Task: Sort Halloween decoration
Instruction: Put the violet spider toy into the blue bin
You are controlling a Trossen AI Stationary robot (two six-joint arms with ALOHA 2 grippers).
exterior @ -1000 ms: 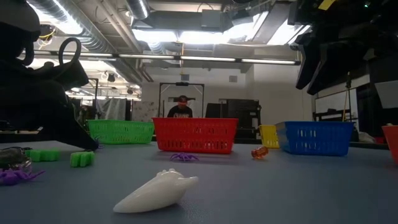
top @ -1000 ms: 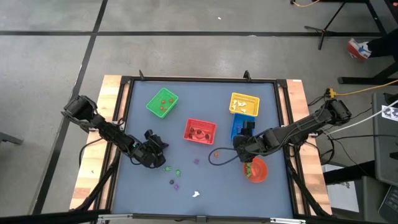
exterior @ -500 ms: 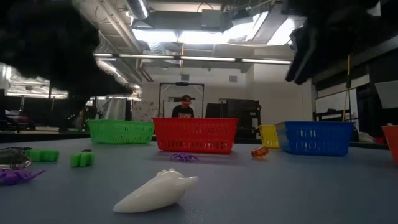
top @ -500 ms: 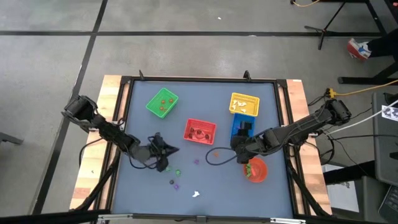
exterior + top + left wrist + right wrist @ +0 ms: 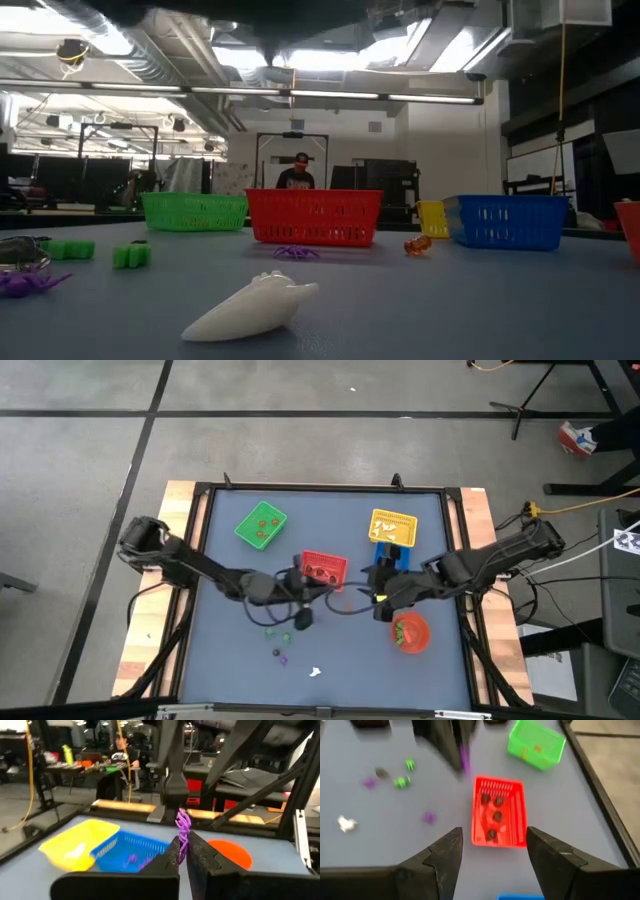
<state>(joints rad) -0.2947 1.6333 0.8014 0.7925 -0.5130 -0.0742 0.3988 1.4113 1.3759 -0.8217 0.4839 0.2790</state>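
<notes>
My left gripper (image 5: 184,851) is shut on a small purple trinket (image 5: 183,826). It hangs level above the table's middle (image 5: 312,590), just near of the red basket (image 5: 322,568). My right gripper (image 5: 493,835) stands open and holds nothing, raised near the blue basket (image 5: 385,565). Loose trinkets lie flat on the table's near half: two green (image 5: 278,632), purple (image 5: 281,656), white (image 5: 315,672) and orange (image 5: 347,607). The low view shows the white one (image 5: 250,308) closest. My left gripper pinches the purple trinket's lower end (image 5: 183,844) between its two fingertips. The fingers lie level and point toward the table's right side. The rest of the trinket sticks out past the tips, lifted clear of the table.
A green basket (image 5: 261,526) and a yellow basket (image 5: 393,527) stand at the far side. A round red bowl (image 5: 410,632) sits on the right, just near of my right gripper. The right arm (image 5: 175,775) rises ahead of my left gripper. A person (image 5: 293,175) stands beyond the table.
My left gripper has risen off the table's near left and swung toward the right edge, tipping from pointing down to level. My right gripper has gone up, still open. It has left the low view upward.
</notes>
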